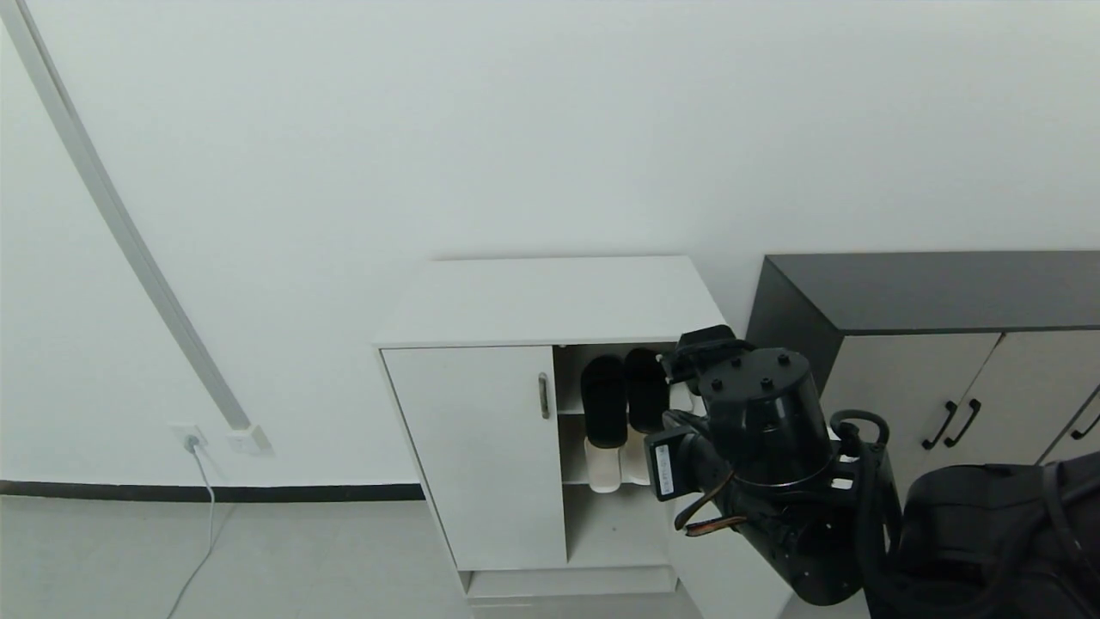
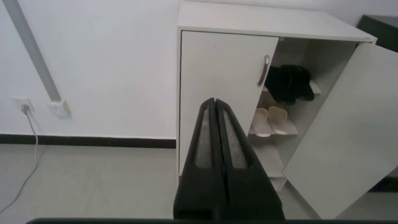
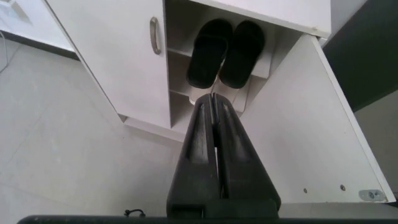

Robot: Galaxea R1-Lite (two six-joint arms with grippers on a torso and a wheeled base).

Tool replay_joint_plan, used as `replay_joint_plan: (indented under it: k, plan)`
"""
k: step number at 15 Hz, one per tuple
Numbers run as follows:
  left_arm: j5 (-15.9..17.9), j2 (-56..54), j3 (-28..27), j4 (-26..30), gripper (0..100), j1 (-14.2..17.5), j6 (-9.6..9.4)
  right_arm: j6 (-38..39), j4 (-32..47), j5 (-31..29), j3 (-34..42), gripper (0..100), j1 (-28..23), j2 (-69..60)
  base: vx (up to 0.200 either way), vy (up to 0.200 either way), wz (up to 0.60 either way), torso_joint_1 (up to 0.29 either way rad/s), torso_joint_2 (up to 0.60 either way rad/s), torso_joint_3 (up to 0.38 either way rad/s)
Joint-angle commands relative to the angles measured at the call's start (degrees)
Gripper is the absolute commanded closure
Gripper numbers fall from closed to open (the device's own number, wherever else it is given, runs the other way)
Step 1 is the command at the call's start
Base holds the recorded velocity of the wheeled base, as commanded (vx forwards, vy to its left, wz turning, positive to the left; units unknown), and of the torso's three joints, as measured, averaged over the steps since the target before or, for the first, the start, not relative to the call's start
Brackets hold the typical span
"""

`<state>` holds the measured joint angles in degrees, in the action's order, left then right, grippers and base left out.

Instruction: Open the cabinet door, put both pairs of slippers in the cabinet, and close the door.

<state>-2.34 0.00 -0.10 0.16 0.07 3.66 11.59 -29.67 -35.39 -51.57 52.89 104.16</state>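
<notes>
The white cabinet (image 1: 550,301) stands against the wall with its right door (image 3: 311,124) swung open and its left door (image 1: 481,447) closed. Black slippers (image 1: 623,397) lie on the upper shelf and white slippers (image 1: 612,464) on the shelf below. In the right wrist view my right gripper (image 3: 214,102) is shut and empty, just in front of the open compartment, below the black slippers (image 3: 225,53). My left gripper (image 2: 214,106) is shut and empty, held back from the cabinet, facing the closed door (image 2: 221,87). The white slippers (image 2: 273,121) and the open door (image 2: 348,130) show beyond it.
A dark-topped sideboard (image 1: 937,288) with handled doors stands right of the cabinet. A wall socket (image 1: 191,437) with a cable sits low at the left, beside a slanted wall duct (image 1: 129,232). Grey floor (image 1: 215,559) lies open left of the cabinet.
</notes>
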Motion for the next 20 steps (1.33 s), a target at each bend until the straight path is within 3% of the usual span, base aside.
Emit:
replay_joint_plan:
  k: [1, 5, 10, 18, 20]
  plan:
    - [0.0, 0.0, 0.0, 0.0, 100, 0.0, 0.03, 0.0, 0.0, 0.0, 0.0, 100, 0.1, -0.2, 0.000, 0.000, 0.00, 0.193, -0.40, -0.222]
    - [0.0, 0.1, 0.0, 0.0, 100, 0.0, 0.03, -1.0, -2.1, 0.1, 0.6, 100, -0.1, -0.3, 0.000, 0.000, 0.00, 0.170, -0.37, -0.198]
    - [0.5, 0.0, 0.0, 0.0, 100, 0.0, 0.03, -3.2, -2.8, 0.4, 1.3, 100, -0.4, 0.1, 0.000, 0.000, 0.00, 0.007, -0.02, -0.008]
    - [0.5, 0.1, 0.0, 0.0, 100, 0.0, 0.03, -3.3, -3.4, 0.4, 1.8, 100, -1.4, 0.4, 0.000, 0.000, -0.60, 0.006, 0.00, 0.000]
    - [0.5, 0.1, 0.0, 0.0, 100, 0.0, 0.03, -3.3, -4.6, 0.4, 1.8, 100, -2.3, 1.2, 0.000, 0.000, 0.00, 0.000, 0.00, 0.000]
